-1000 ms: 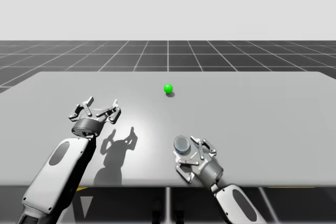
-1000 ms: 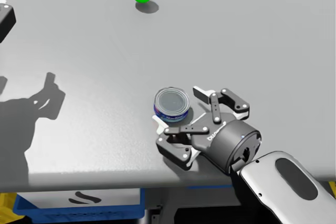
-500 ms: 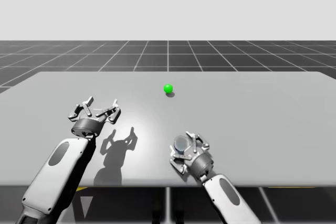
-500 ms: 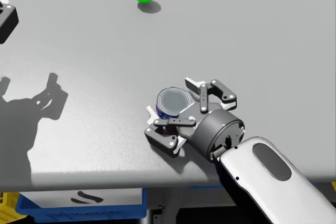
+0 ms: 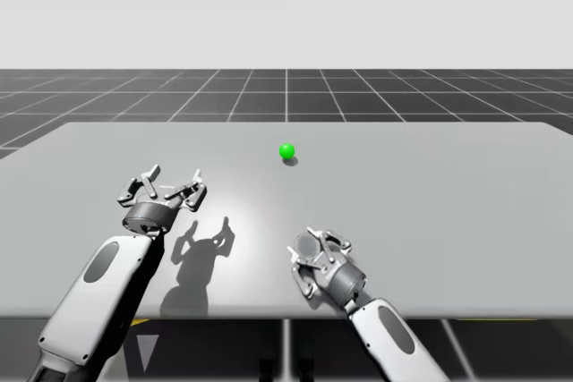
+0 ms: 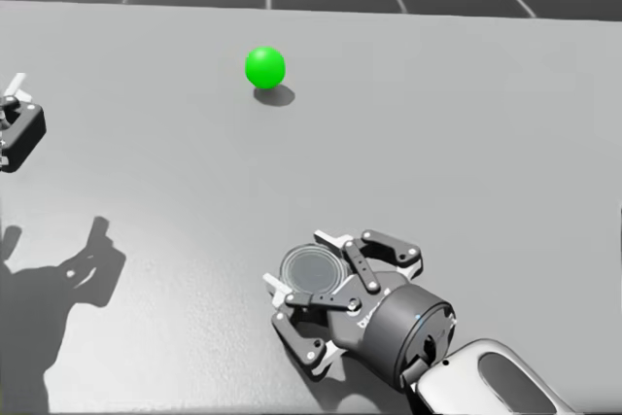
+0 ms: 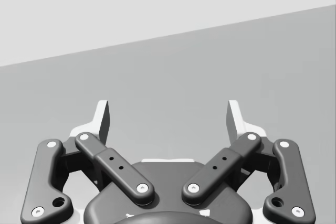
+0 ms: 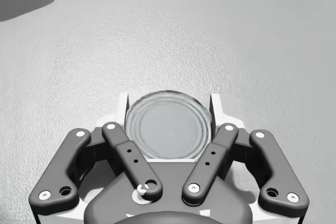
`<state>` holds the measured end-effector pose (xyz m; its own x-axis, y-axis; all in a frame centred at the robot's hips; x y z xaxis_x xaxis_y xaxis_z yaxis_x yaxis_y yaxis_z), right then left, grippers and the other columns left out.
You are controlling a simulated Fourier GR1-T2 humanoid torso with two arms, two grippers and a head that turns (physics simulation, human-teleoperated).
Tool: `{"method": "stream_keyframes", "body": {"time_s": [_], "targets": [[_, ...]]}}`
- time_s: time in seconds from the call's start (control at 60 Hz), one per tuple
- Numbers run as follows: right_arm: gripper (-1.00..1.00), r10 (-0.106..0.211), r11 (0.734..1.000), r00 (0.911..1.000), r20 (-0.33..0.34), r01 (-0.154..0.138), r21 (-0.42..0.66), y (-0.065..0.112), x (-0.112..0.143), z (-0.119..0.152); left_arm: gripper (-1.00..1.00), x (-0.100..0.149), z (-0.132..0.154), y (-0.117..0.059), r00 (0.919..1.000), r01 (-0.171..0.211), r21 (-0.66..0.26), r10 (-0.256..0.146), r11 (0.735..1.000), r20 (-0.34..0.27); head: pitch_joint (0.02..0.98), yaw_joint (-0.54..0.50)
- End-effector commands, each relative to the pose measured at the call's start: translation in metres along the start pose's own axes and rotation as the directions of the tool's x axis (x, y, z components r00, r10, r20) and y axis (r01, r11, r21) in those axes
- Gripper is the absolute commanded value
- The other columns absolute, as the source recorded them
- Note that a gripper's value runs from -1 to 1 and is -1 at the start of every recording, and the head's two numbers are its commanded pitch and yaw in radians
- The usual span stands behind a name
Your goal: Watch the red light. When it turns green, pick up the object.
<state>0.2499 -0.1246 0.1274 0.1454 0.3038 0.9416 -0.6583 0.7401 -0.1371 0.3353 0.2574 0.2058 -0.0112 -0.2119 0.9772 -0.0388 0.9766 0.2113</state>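
Light (image 5: 286,151) on the grey table (image 5: 448,203) is a small ball and it shows green. The small round can (image 6: 311,269) with a grey metal lid stands on the near side of the green light, a little to the right of it and well apart from it. My right gripper (image 6: 303,264) is clamped on this can: in the right wrist view the can (image 8: 169,125) sits between the two fingers, and the white pads (image 8: 124,107) touch its wall from both sides. I cannot tell if the can has left the table surface or rests on it. My left gripper (image 5: 175,172) is also nearer to me than the green light, but to the left of it and well apart. Its fingers (image 7: 100,121) stand wide apart with nothing between them. The shadow (image 5: 201,243) of this gripper lies on the table between the two arms.
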Motion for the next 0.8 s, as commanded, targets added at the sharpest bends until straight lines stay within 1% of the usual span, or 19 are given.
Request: {"method": "stream_keyframes", "body": {"time_s": [0.017,0.033,0.05,0.133,0.317,0.417,0.517,0.55,0.667,0.683,0.717,0.783,0.8], "targets": [[1.00,-0.033,0.996,0.9966,-0.075,0.027,-0.080,0.001,-0.024,0.005,-1.00,-0.001,0.000,0.000,1.0000,0.001,0.000,-0.001,1.000,-0.001,0.699,-0.09],[1.00,-0.032,0.996,0.9967,-0.075,0.026,-0.080,0.001,-0.024,0.005,-1.00,-0.001,0.000,0.000,1.0000,0.001,0.000,-0.001,1.000,-0.001,0.690,-0.09],[1.00,-0.032,0.996,0.9967,-0.075,0.026,-0.080,0.001,-0.025,0.005,-1.00,-0.001,0.000,-0.001,1.0000,0.002,0.000,-0.002,1.000,-0.001,0.660,-0.09],[1.00,-0.030,0.996,0.9968,-0.074,0.024,-0.082,0.001,-0.025,0.005,-1.00,-0.001,0.000,-0.001,1.0000,0.002,0.000,-0.002,1.000,-0.001,0.598,-0.09],[1.00,-0.030,0.996,0.9970,-0.072,0.024,-0.080,0.001,-0.026,0.005,-1.00,-0.002,0.000,-0.001,1.0000,0.003,-0.001,-0.003,1.000,-0.002,0.481,-0.10],[1.00,-0.031,0.997,0.9969,-0.072,0.025,-0.079,0.001,-0.027,0.004,-1.00,-0.003,0.000,-0.001,1.0000,0.003,-0.001,-0.003,1.000,-0.002,0.440,-0.10],[1.00,-0.032,0.996,0.9978,-0.058,0.027,-0.085,-0.001,-0.022,0.005,-1.00,-0.003,0.000,-0.001,1.0000,0.003,-0.001,-0.003,1.000,-0.002,0.428,-0.10],[1.00,-0.027,0.996,0.9985,-0.047,0.022,-0.091,-0.002,-0.018,0.005,-1.00,-0.003,0.000,-0.001,1.0000,0.003,-0.001,-0.003,1.000,-0.002,0.429,-0.10],[1.00,-0.021,0.993,0.9998,-0.006,0.020,-0.116,-0.012,0.000,0.008,-1.00,-0.003,0.000,-0.001,1.0000,0.003,-0.002,-0.003,1.000,-0.001,0.430,-0.10],[1.00,-0.016,0.992,0.9998,0.009,0.017,-0.122,-0.015,0.008,0.008,-1.00,-0.003,0.000,-0.001,1.0000,0.003,-0.002,-0.003,1.000,-0.001,0.430,-0.10],[1.00,-0.014,0.992,0.9997,0.019,0.016,-0.128,-0.017,0.013,0.008,-1.00,-0.003,0.000,-0.001,1.0000,0.003,-0.002,-0.003,1.000,-0.001,0.430,-0.10],[1.00,0.000,0.990,0.9990,0.046,0.007,-0.142,-0.023,0.025,0.009,-1.00,-0.003,0.000,-0.001,1.0000,0.002,-0.001,-0.002,1.000,-0.001,0.429,-0.10],[1.00,0.007,0.989,0.9981,0.060,0.002,-0.150,-0.027,0.033,0.009,-1.00,-0.003,0.000,-0.001,1.0000,0.002,-0.001,-0.002,1.000,-0.001,0.429,-0.10]]}}
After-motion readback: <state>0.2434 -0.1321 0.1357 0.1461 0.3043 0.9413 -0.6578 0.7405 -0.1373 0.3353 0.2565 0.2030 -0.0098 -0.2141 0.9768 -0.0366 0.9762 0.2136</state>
